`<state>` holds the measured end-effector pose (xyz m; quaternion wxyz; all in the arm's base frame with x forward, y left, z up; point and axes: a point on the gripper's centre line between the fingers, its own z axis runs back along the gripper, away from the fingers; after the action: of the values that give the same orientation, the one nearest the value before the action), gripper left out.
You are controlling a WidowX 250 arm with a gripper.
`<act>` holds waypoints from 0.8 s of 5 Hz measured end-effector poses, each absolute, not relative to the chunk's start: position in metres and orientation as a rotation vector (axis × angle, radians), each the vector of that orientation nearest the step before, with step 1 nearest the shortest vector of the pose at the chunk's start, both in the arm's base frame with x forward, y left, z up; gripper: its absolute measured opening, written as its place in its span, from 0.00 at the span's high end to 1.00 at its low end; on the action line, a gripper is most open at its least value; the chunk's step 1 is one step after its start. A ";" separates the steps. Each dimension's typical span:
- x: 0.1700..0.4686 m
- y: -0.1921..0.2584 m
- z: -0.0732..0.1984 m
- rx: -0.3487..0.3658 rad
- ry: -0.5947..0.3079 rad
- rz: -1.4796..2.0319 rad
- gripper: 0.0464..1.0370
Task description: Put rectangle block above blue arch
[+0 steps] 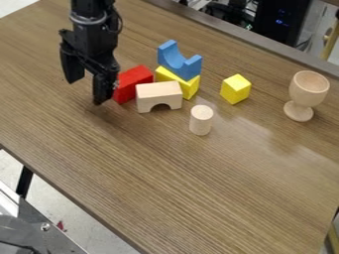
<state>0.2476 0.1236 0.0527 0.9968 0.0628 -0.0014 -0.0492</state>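
Red rect. block [134, 82]: on table [198, 198], immed. view-right of gripper [86, 90]. Jaws open, empty; nearer finger by block's near end, contact poss. but unconfirmed. Long axis approx. lower left to upper right; jaws must shift view-right to straddle it. Blue arch [179, 63], hollow up, sits beyond on yellow block [190, 87]. Wooden arch [159, 91] adj. Wooden cyl. [200, 121], yellow cube [235, 89], goblet [309, 90] farther view-right. Dark equip. [285, 25] in rm. behind.

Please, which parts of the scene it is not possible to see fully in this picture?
Camera view:
- Red block: left end partly behind the gripper.
- Lower yellow block: front partly behind the wooden arch; whether they touch is unclear.
- Robot arm: upper part cut off by the top edge.
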 end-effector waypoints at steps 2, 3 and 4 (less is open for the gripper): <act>0.260 0.128 0.048 0.119 -0.001 -0.132 0.04; 0.267 0.128 0.045 0.098 0.000 -0.134 0.04; 0.276 0.125 0.042 0.058 0.029 -0.137 0.04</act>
<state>0.2763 0.1246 0.0419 0.9971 0.0291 0.0144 -0.0683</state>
